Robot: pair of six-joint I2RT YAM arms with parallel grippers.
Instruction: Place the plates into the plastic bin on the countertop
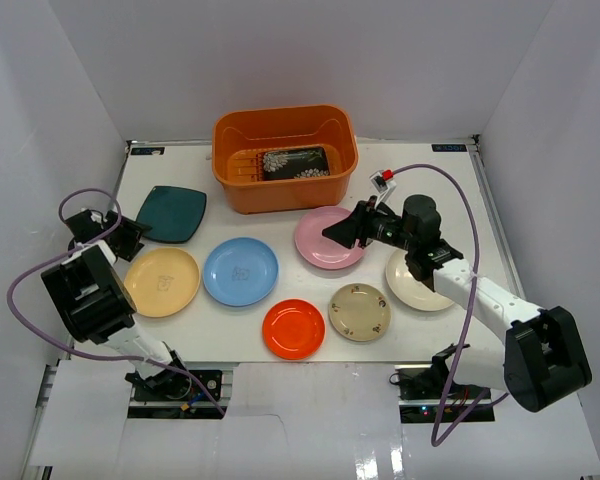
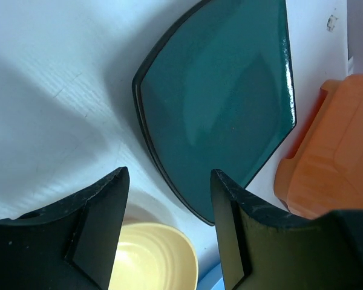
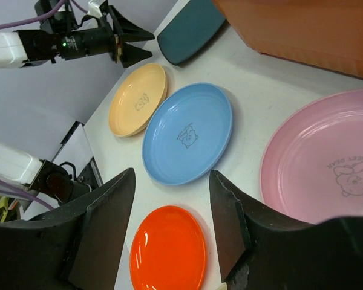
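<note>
The orange plastic bin (image 1: 285, 158) stands at the back of the white countertop (image 1: 430, 330) with the black flowered plate (image 1: 295, 163) lying inside it. A teal square plate (image 1: 170, 213) (image 2: 224, 96) lies left of the bin, and my left gripper (image 1: 132, 238) (image 2: 169, 175) hangs open just short of its near corner, holding nothing. In front lie the tan-yellow (image 1: 161, 281), blue (image 1: 240, 271), pink (image 1: 328, 238), red (image 1: 293, 329), beige patterned (image 1: 359, 311) and cream (image 1: 417, 280) plates. My right gripper (image 1: 332, 233) (image 3: 172, 175) is open and empty above the pink plate.
White panels wall the countertop on the left, back and right. The bin's near wall (image 2: 333, 157) rises close to the teal plate's right edge. Purple cables loop beside both arms.
</note>
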